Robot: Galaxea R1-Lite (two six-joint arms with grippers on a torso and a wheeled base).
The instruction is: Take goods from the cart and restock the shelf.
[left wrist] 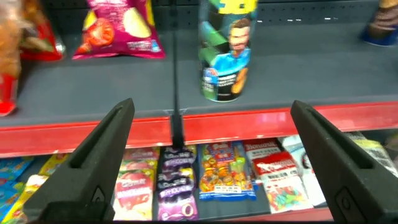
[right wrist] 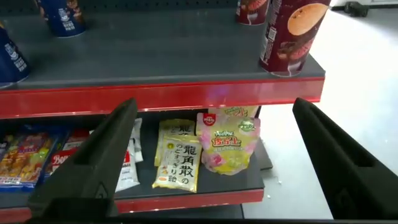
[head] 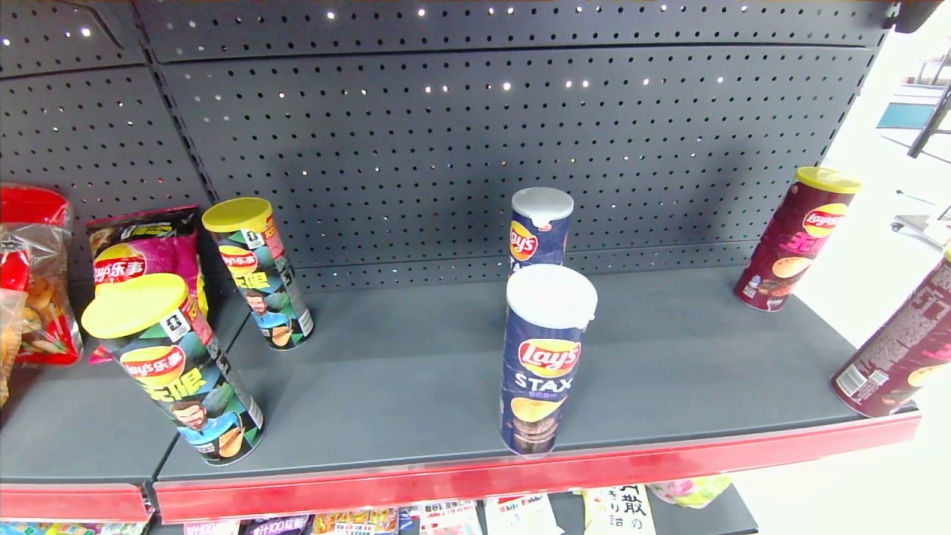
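Far left on the shelf (head: 416,371) I see a red bag (head: 33,297), and just right of it a pink bag (head: 141,253) leaning against the back panel. The near yellow-lid can (head: 174,368) stands by the shelf's red front edge. The far yellow-lid can (head: 256,271) stands farther back, beside the pink bag. Mid-shelf, the far blue can (head: 539,230) stands against the back panel and the near blue can (head: 546,357) stands in line with it at the front edge. On the right, the far maroon can (head: 795,238) stands near the back and the near maroon can (head: 899,349) stands at the right front corner.

My left hand (left wrist: 212,106) hangs before the red edge, facing the near yellow-lid can, released, fingers wide, holding nothing. My right hand (right wrist: 216,102) hangs before the edge near the right end, also released and empty, with packets (right wrist: 180,155) on the lower shelf (right wrist: 205,186) beyond it.
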